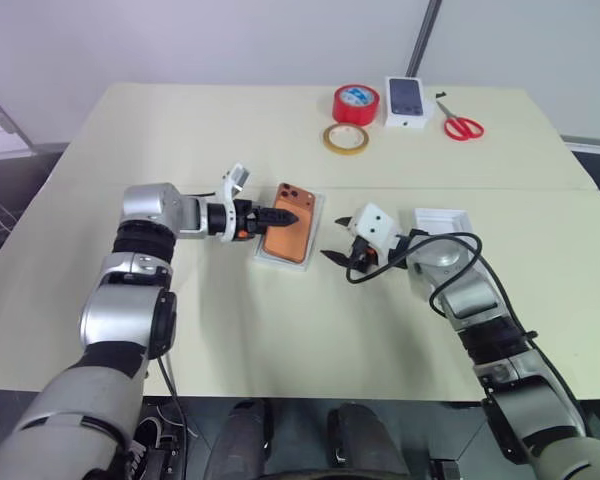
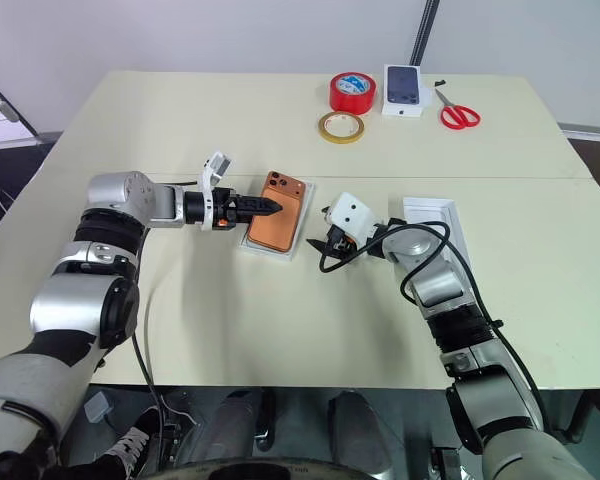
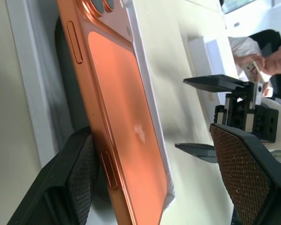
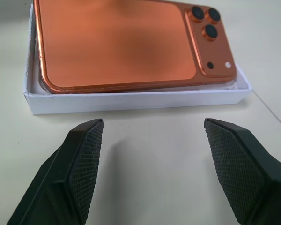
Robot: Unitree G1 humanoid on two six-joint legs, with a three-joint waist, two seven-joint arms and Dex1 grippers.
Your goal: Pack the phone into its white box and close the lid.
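Note:
The orange phone (image 1: 289,228) lies back up in the white box (image 4: 131,100) at the table's middle, camera cluster at the far end. In the left wrist view the phone (image 3: 126,103) looks slightly tilted, one long edge raised off the box floor. My left gripper (image 1: 283,215) is open over the phone's left side, one finger (image 3: 79,173) by that edge and the other well clear. My right gripper (image 4: 153,123) is open on the table just right of the box, touching nothing. The lid (image 1: 442,218), a shallow white tray, lies open side up behind my right arm.
At the table's far side sit a red tape roll (image 1: 355,103), a tan tape roll (image 1: 345,139), a small white box with a dark phone picture (image 1: 407,100) and red scissors (image 1: 462,127). A person (image 3: 267,47) shows beyond the table.

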